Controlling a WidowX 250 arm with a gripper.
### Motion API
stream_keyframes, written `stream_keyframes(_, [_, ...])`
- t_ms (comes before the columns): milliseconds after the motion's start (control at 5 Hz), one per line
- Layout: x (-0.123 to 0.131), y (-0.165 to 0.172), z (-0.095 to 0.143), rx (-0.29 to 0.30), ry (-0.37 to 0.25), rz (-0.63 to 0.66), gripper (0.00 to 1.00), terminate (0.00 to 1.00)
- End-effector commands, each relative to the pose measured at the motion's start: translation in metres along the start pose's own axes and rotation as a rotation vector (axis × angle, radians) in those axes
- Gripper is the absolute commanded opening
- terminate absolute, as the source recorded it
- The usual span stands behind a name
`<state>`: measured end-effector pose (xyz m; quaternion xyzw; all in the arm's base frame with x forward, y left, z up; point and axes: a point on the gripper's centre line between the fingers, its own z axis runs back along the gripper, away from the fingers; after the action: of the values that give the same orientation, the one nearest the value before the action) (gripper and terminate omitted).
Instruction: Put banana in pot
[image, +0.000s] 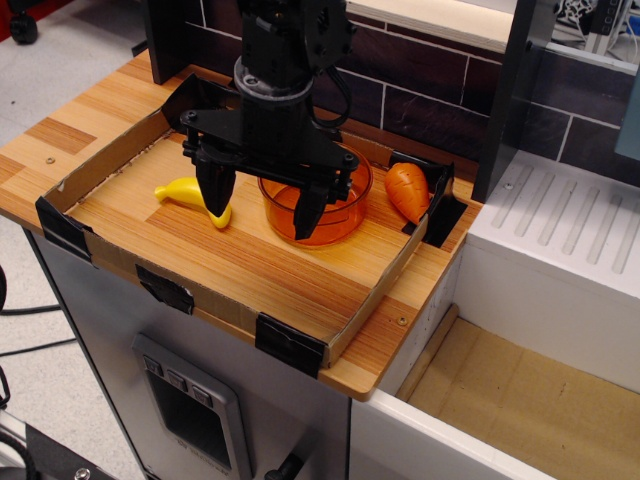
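The yellow toy banana (188, 194) lies on the wooden tabletop inside the cardboard-walled area, left of the pot. The translucent orange pot (335, 222) stands in the middle, partly hidden by my arm. My black gripper (262, 202) hangs over the gap between banana and pot, jaws spread wide and empty. Its left finger (214, 188) is just above the banana's right end; its right finger (310, 207) hangs in front of the pot. I cannot tell if the left finger touches the banana.
An orange toy carrot (408, 192) lies at the back right against the cardboard wall. A low cardboard rim (200, 300) with black tape corners surrounds the work area. A white sink unit (560, 250) stands to the right, a dark brick wall behind.
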<state>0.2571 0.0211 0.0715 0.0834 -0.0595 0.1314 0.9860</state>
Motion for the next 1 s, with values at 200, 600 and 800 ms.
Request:
stream_keyframes(200, [0.008, 0.017, 0.011, -0.088, -0.007, 0.265, 1.00, 0.00])
stream_keyframes(600, [0.024, 0.060, 0.024, -0.262, -0.032, 0.758, 1.00, 0.00])
stream_keyframes(800, [0.027, 0.068, 0.013, -0.186, -0.024, 1.000, 1.00, 0.00])
